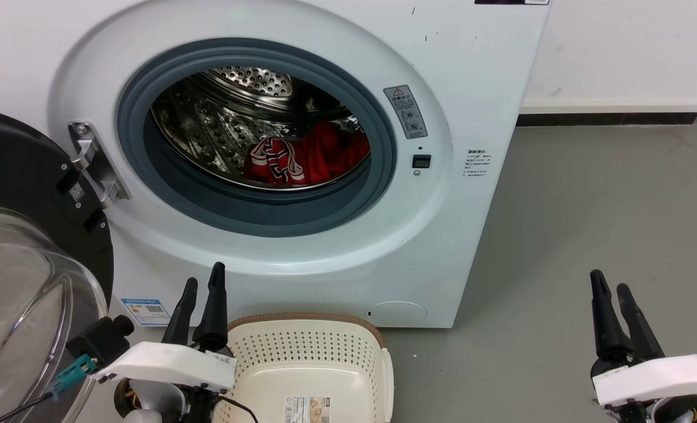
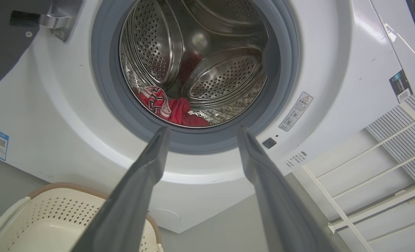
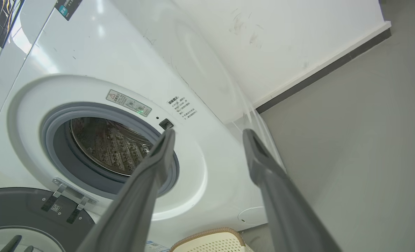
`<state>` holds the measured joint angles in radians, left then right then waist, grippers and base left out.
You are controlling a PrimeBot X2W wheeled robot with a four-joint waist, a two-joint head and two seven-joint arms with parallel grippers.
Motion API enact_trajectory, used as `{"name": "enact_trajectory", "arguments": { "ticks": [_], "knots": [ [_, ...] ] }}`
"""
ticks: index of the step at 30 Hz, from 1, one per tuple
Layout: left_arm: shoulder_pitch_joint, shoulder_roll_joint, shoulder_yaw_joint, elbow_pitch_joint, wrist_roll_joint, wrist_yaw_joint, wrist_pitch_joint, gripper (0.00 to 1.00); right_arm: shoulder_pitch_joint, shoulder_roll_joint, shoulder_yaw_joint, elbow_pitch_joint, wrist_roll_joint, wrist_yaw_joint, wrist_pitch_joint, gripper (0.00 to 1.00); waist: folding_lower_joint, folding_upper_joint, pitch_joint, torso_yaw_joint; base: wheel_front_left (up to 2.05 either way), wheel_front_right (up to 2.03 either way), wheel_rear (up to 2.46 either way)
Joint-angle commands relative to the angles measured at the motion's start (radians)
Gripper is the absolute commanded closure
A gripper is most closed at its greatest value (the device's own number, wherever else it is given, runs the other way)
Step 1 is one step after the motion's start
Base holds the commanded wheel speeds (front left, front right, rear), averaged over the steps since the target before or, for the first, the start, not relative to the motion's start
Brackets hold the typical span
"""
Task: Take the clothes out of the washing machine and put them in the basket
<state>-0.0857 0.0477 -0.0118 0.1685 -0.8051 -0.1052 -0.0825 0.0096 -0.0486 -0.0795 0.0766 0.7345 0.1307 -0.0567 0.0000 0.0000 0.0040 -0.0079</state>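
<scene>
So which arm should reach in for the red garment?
Left. The left gripper, open, sits under the porthole, aimed at the clothes; the right gripper stands off beside the washing machine.

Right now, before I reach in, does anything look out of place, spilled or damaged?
Nothing stands out. The door is swung open, the clothes lie inside the washing machine, and the basket stands upright and empty before it. Only faint dark scuffs mark the machine's white front.

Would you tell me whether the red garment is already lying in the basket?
No, the red garment lies inside the washing machine, while the basket in front of it shows a bare bottom.
</scene>
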Motion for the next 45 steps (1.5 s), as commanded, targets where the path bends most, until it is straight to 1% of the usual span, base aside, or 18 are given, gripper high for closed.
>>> {"name": "enact_trajectory", "arguments": {
  "ticks": [1,10,21,33,45],
  "knots": [
    [-0.024,0.006,-0.006,-0.014,0.042,0.001,-0.010,0.00,0.002,-0.003,0.000,-0.023,-0.040,0.000,-0.003,0.00,0.0000,0.0000,0.000,0.000,0.00,0.00,0.00],
    [-0.028,0.008,-0.024,-0.010,0.171,0.011,-0.037,0.00,0.021,-0.003,0.002,-0.052,-0.161,0.000,0.000,0.00,0.0000,0.0000,-0.001,-0.001,0.00,0.00,0.00],
    [-0.031,0.019,-0.041,-0.008,0.313,0.038,-0.067,0.00,0.039,-0.003,0.004,-0.080,-0.298,0.000,-0.001,0.00,0.0000,0.0000,-0.002,-0.002,0.00,0.00,0.00],
    [-0.029,0.029,-0.059,-0.001,0.435,0.054,-0.098,0.00,0.058,-0.003,0.000,-0.101,-0.425,0.000,-0.009,0.00,0.0000,0.0000,-0.003,-0.001,0.00,0.00,0.00],
    [-0.030,0.030,-0.068,0.019,0.531,0.068,-0.125,0.00,0.071,-0.003,-0.005,-0.110,-0.527,0.000,-0.020,0.00,0.0000,0.0000,-0.004,0.000,0.00,0.00,0.00]
  ]
}}
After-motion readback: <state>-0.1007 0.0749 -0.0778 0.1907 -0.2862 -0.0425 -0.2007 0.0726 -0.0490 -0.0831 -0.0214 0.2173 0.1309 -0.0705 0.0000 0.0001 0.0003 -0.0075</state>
